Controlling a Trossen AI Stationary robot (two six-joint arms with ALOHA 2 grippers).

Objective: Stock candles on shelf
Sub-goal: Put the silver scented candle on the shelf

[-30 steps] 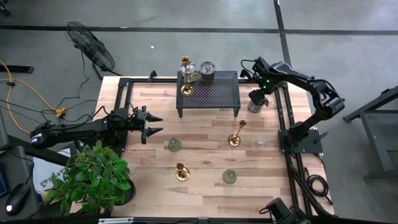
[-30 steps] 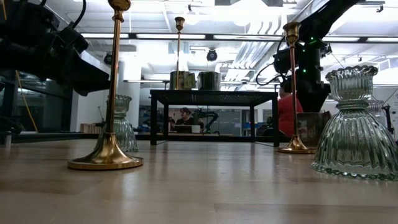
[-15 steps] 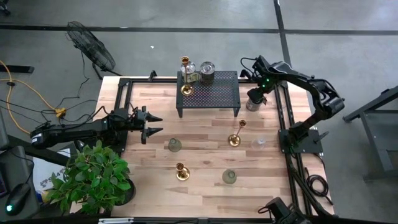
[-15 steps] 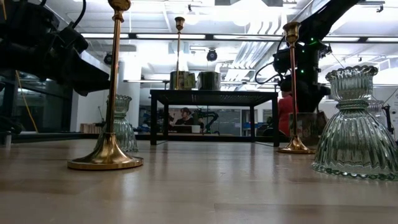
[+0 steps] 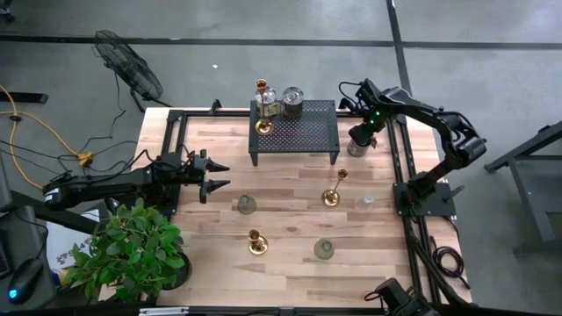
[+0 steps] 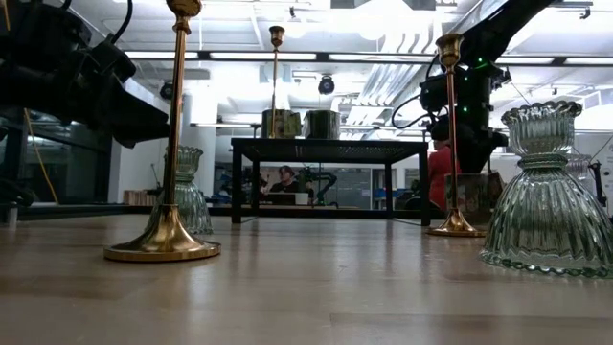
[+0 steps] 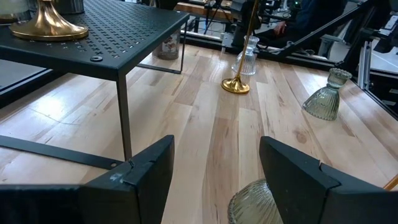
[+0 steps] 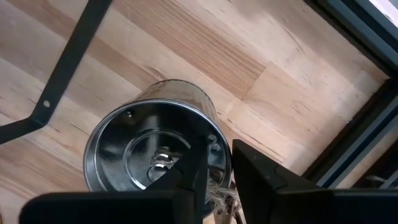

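Observation:
The black mesh shelf [image 5: 299, 132] stands at the far middle of the table, with a brass candlestick [image 5: 262, 107] and a tin candle [image 5: 292, 98] on its far left part. My right gripper [image 5: 360, 139] hangs just right of the shelf, shut on a shiny metal tin candle [image 8: 143, 149], which the low view shows too [image 6: 466, 198]. At the table's left side my left gripper [image 5: 216, 175] stands open, a ribbed glass holder [image 7: 252, 202] lying low in front of its fingers. On the wood stand a tall candlestick [image 5: 333, 190], a short one [image 5: 255, 241] and glass holders [image 5: 247, 204] [image 5: 324, 249] [image 5: 364, 202]. My right gripper has the tin candle by its rim [image 8: 214, 134], on the side toward the table's right edge. One finger [image 8: 194, 167] reaches inside the tin and the other [image 8: 261, 177] stays outside, both coming from above. The tin stays upright; whether its base is off the wood I cannot tell.
A leafy potted plant [image 5: 132, 250] fills the near left corner. Black frame rails [image 5: 399, 162] run along the table's right and far edges, close to the right gripper. A shelf leg brace [image 8: 68, 62] lies beside the tin. Bare wood lies in front of the shelf.
My right gripper has closed on the rim of the tin candle beside the shelf, staying almost in place. My left arm has kept still.

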